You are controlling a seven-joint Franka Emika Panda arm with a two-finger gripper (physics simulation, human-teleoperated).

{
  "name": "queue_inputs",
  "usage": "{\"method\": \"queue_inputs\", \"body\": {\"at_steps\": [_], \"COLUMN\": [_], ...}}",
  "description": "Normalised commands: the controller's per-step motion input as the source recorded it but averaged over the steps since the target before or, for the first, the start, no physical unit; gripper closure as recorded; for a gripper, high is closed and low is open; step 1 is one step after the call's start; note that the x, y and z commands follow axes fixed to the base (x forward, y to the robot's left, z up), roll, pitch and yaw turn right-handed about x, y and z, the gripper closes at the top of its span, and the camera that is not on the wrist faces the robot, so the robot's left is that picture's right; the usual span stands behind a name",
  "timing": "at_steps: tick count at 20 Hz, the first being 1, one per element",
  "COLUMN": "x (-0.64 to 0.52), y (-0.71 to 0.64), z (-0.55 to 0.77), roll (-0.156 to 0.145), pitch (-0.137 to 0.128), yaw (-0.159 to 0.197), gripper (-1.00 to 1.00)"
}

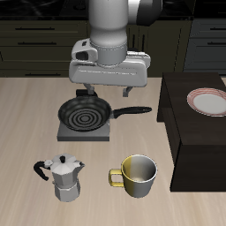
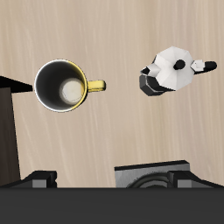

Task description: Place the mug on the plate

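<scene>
the mug (image 1: 139, 176) stands upright near the desk (image 1: 26, 115) front edge, beside the moka pot (image 1: 64, 177), while the plate (image 1: 208, 102) sits well apart on a dark raised surface. the pincer (image 1: 108, 91) hangs high above the frying pan (image 1: 86, 114), holding nothing; its opening i cannot tell. the reach step is in hand, and next it likely must come forward and drop over the mug's rim.

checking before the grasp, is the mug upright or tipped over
Upright: the mug stands on its base with its open mouth up; the wrist view looks straight into it.

No readable text, labels, brands, numbers or signs — none on any object.
</scene>
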Motion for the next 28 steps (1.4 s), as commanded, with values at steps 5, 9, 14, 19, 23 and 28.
{"method": "queue_inputs", "body": {"at_steps": [5, 9, 14, 19, 23, 28], "x": [0.30, 0.22, 0.14, 0.06, 0.03, 0.04], "y": [0.11, 0.20, 0.28, 0.33, 0.16, 0.08], "z": [-0.08, -0.13, -0.11, -0.13, 0.00, 0.02], "roll": [-0.022, -0.009, -0.014, -0.018, 0.011, -0.020], "pitch": [-0.003, 0.022, -0.011, -0.033, -0.032, -0.076], "yaw": [-0.015, 0.008, 0.000, 0.005, -0.003, 0.001], "gripper": [-1.00, -1.00, -1.00, -1.00, -1.00, -1.00]}}
